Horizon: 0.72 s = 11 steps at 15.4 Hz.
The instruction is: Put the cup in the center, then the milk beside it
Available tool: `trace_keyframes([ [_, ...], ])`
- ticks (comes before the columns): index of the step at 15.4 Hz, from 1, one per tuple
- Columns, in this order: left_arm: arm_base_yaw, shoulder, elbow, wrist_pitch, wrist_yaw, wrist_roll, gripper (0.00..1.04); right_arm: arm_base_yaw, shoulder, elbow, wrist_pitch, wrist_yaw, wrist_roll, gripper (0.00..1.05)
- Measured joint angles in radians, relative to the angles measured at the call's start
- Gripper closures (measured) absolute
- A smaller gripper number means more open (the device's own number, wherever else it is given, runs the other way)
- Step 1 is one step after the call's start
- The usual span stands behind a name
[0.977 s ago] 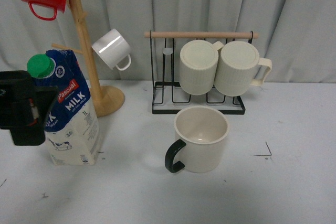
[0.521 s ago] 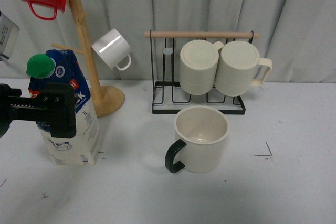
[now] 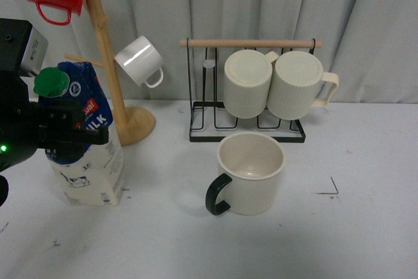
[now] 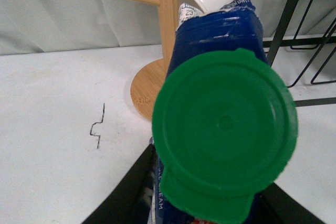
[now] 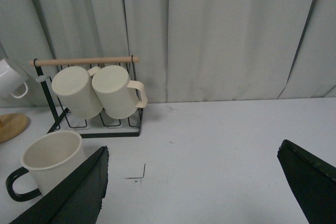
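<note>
Just in front of the wire rack [image 3: 247, 132] the cup [image 3: 251, 173] stands upright (black handle turned away from the rack). Well to the rack's left the milk [image 3: 88, 161] stands upright, the left gripper [image 4: 210, 187] straddling it; whether its fingers press the carton I cannot tell. The right gripper [image 5: 191, 153] is spread wide, holding nothing.

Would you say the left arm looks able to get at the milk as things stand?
Probably yes. The left tool is at the milk, its fingers flanking it below the green cap, and nothing stands between them. Whether it grips yet is unclear.
</note>
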Motion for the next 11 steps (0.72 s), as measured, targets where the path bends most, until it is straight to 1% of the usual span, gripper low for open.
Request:
trace_keyframes([
  [2, -0.011, -0.003, 0.006, -0.019, -0.003, 0.000, 0.87, 0.000, 0.000, 0.000, 0.000, 0.000, 0.000, 0.06],
  [4, -0.047, -0.023, 0.013, -0.060, -0.040, -0.003, 1.02, 0.000, 0.000, 0.000, 0.000, 0.000, 0.000, 0.06],
  [7, -0.135, -0.037, 0.049, -0.101, -0.091, -0.008, 1.02, 0.000, 0.000, 0.000, 0.000, 0.000, 0.000, 0.06],
  [11, -0.196, -0.031, 0.148, -0.100, -0.118, -0.037, 1.02, 0.000, 0.000, 0.000, 0.000, 0.000, 0.000, 0.06],
])
